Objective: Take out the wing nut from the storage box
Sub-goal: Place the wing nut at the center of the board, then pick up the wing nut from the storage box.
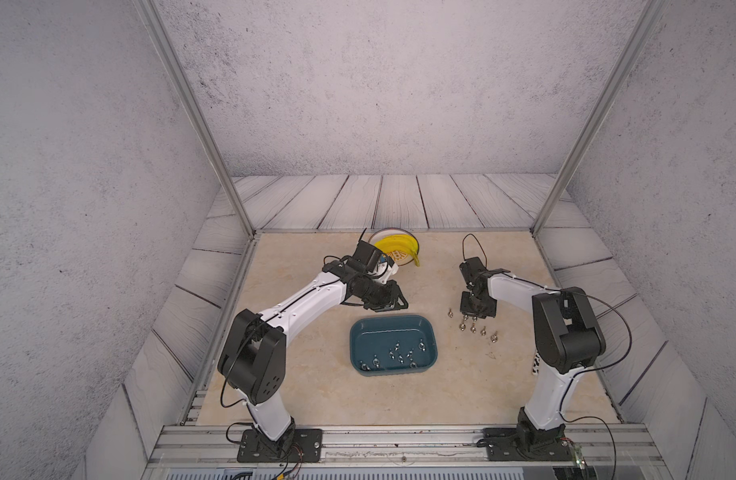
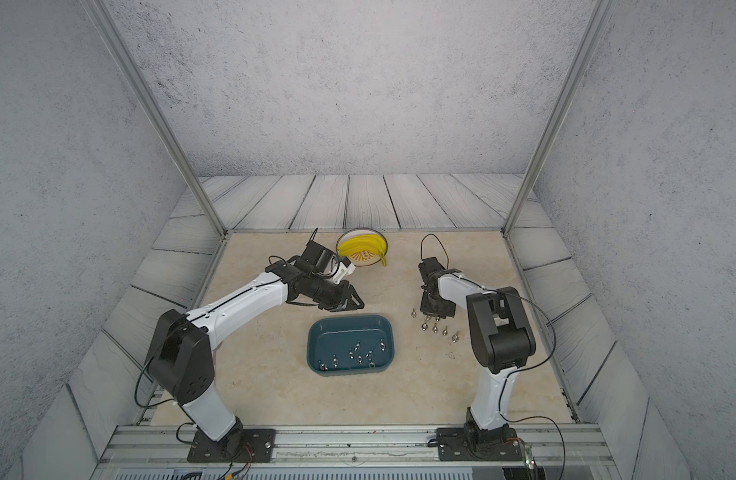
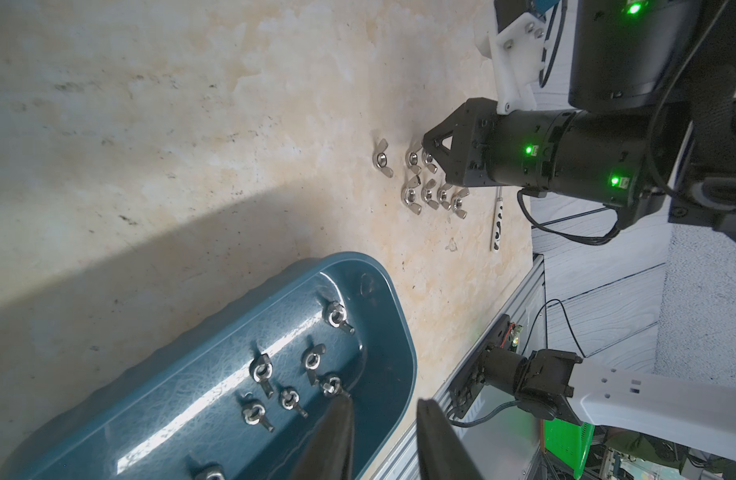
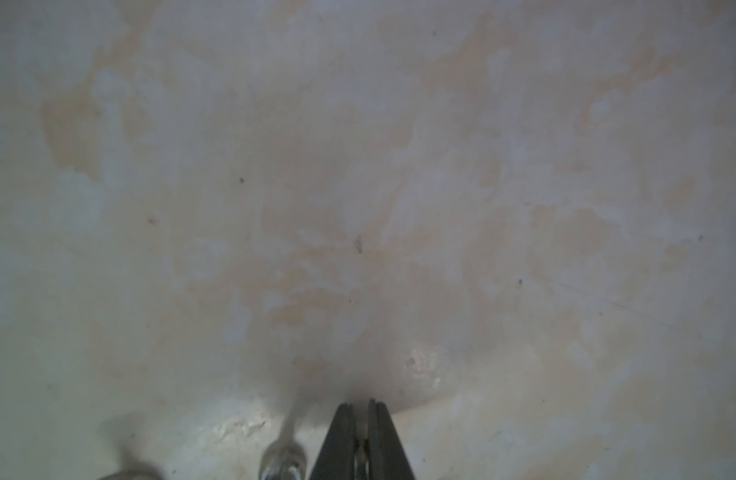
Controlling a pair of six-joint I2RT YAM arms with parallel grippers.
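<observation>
So the wing nut (image 3: 428, 160) in play is already out on the table (image 1: 316, 395). It sits a little off the storage box (image 1: 391, 325)'s short end on the right arm's side, right under the tips of the right fingers (image 4: 347, 424). Those fingers are nearly together, with just a thin slit between them. There might be a bit of metal in that slit, but the right wrist view is super blurry down there. I honestly can't tell if they're pinching the nut or only touching it. Six other loose nuts (image 3: 428, 195) lie beside it in two rough rows, all clear of the box rim.

Inside the box there's a scattered handful of boxed nuts (image 3: 312, 360), mostly in the half nearer the arm bases. The left fingers (image 3: 337, 432) hover just past the box's far long side, spread apart with nothing between them.

The nuts are small and shiny silver, each with two little ears either side of a round hole. The box is shallow and dark teal, with rounded corners, a low rim and a glossy floor. Well past its far side there's a plate (image 2: 364, 258) with bananas (image 2: 360, 245).
</observation>
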